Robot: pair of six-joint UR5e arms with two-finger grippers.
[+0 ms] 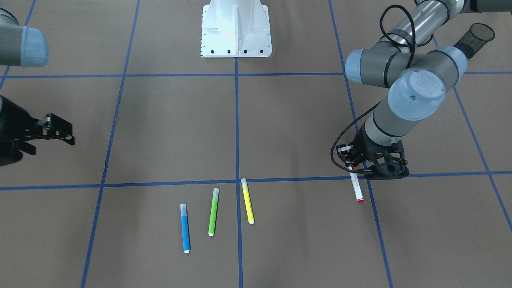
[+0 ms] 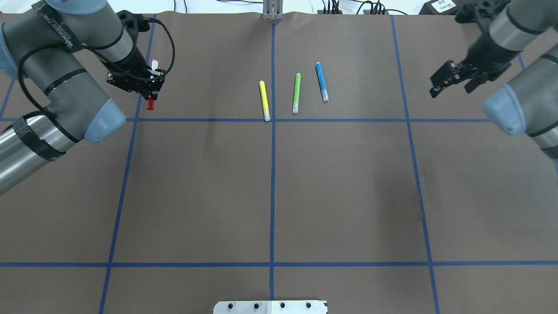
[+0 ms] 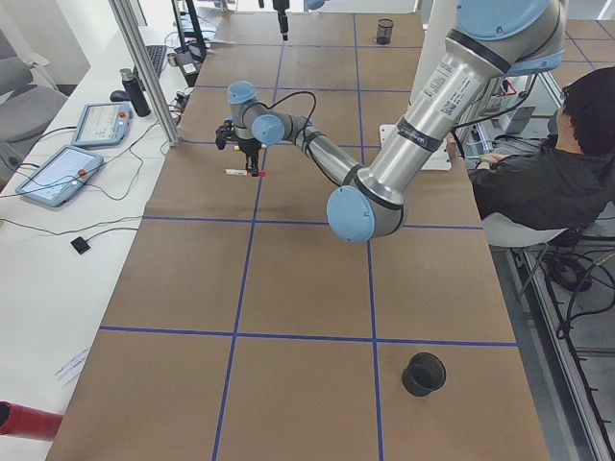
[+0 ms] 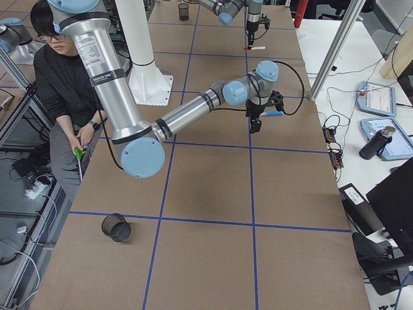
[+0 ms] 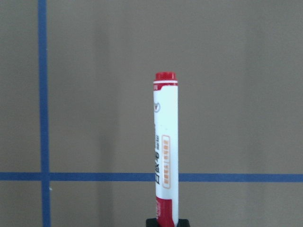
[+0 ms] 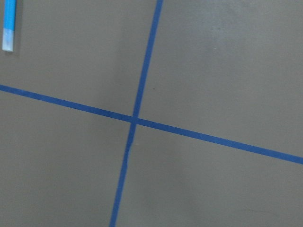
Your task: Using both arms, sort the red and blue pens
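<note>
My left gripper [image 1: 356, 168] [image 2: 150, 89] is shut on the red pen [image 1: 356, 189] [image 2: 151, 103], a white barrel with a red cap and red end. The left wrist view shows the red pen [image 5: 165, 151] sticking out from the jaws above the brown table. At the table's far side the blue pen [image 1: 185, 228] [image 2: 321, 81] lies flat, and its capped end [image 6: 8, 23] shows in the corner of the right wrist view. My right gripper [image 1: 52, 146] [image 2: 451, 87] hangs open and holds nothing, well to the side of the blue pen.
A green marker [image 2: 296, 92] and a yellow marker [image 2: 264, 100] lie beside the blue pen. Black mesh cups stand at the table's ends [image 3: 424, 374] [image 4: 117, 227]. A seated person [image 3: 548, 173] is beside the white robot base [image 1: 236, 30]. Blue tape lines grid the table.
</note>
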